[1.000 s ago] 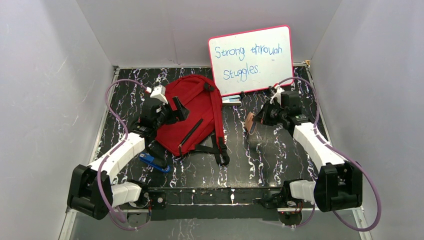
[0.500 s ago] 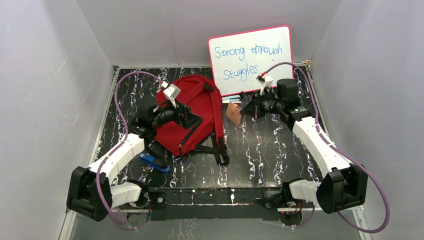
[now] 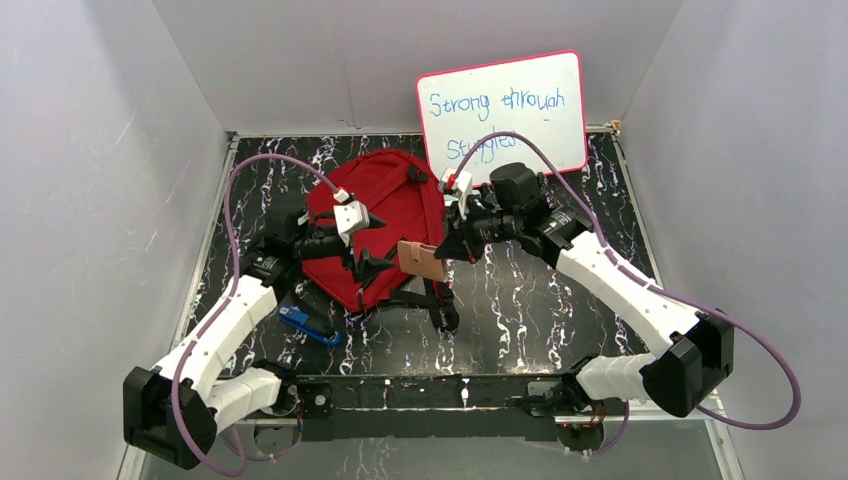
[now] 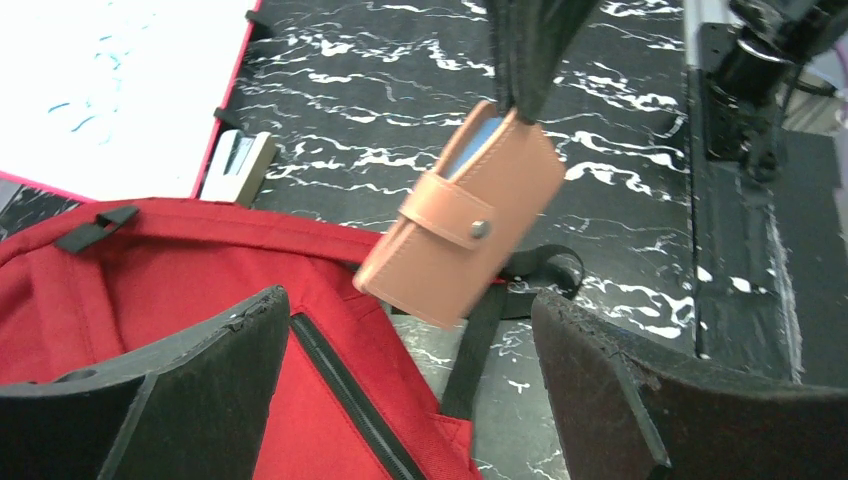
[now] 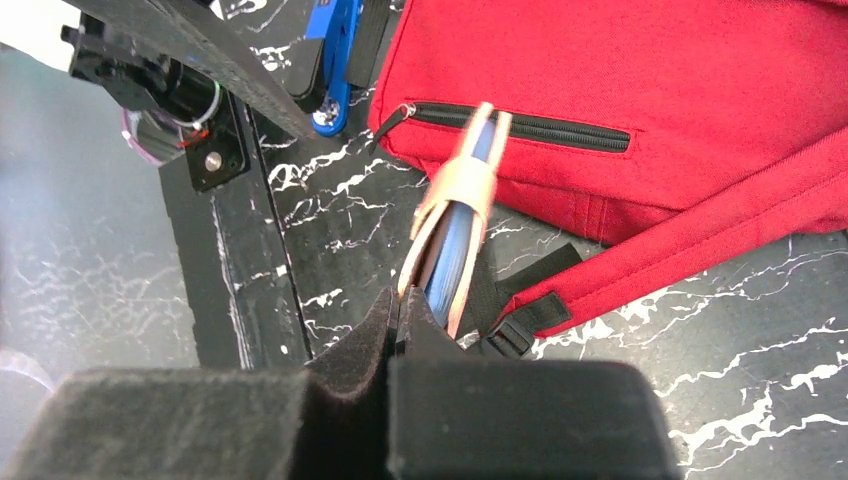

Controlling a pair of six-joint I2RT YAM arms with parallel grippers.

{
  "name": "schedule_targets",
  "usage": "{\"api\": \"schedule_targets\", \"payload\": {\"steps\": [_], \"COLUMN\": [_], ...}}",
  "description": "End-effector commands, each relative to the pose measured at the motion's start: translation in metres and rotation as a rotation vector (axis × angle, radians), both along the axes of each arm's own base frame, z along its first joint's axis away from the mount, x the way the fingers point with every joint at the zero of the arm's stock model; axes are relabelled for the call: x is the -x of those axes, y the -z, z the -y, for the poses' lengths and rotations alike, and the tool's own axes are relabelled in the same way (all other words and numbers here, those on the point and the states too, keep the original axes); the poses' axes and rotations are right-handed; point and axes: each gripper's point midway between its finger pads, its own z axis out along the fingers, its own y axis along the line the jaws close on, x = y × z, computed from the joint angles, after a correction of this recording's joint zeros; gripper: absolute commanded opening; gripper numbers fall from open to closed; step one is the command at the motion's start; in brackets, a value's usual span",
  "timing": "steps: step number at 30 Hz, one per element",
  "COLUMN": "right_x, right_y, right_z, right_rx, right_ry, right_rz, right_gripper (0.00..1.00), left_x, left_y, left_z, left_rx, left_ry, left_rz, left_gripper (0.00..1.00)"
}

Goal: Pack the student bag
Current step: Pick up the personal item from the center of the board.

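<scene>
Beside the zipped front pocket of the student bag, the right claw, clenched on a corner of the tan wallet, dangles it before the released left claw, likely for handover.

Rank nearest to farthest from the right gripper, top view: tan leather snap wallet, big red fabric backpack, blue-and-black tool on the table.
1. tan leather snap wallet: pinched at the tips of the right gripper.
2. red fabric backpack: just to the left, partly behind the wallet in this view.
3. blue-and-black tool: lying well off to the left, toward the near edge.
</scene>
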Motion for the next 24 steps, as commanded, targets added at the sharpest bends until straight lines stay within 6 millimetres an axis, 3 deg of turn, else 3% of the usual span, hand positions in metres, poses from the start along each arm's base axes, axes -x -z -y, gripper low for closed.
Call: {"api": "schedule_targets", "payload": {"steps": [1,4,11,24], "right_x": [0.004,0.012,0.031,0.029], "right_y": [-0.032,-0.033,-0.035,-0.053], "right_z": [-0.006,-0.012,-0.025,-0.029], "right_rx": [-0.041,-0.052,-0.069,-0.109], "right_ry": [-0.071,-0.120,-0.228,-0.219], "right_rz": [0.227,0.275,0.389,0.468], "right_gripper": [0.00,0.00,0.00,0.00], "left_x": [0.031,0.038,0.033,0.054], "left_y": [-0.020,-0.024,-0.026,-0.020], "left_z": [0.005,0.010,0.021,0.028], "left_rx": [0.024,0.046,0.050,0.076], "left_ry": [0.171,0.217,0.231,0.310], "left_rz": [0.083,0.050,-0.013,-0.134], "left_gripper": [0.88,0.87,0.86,0.80]}}
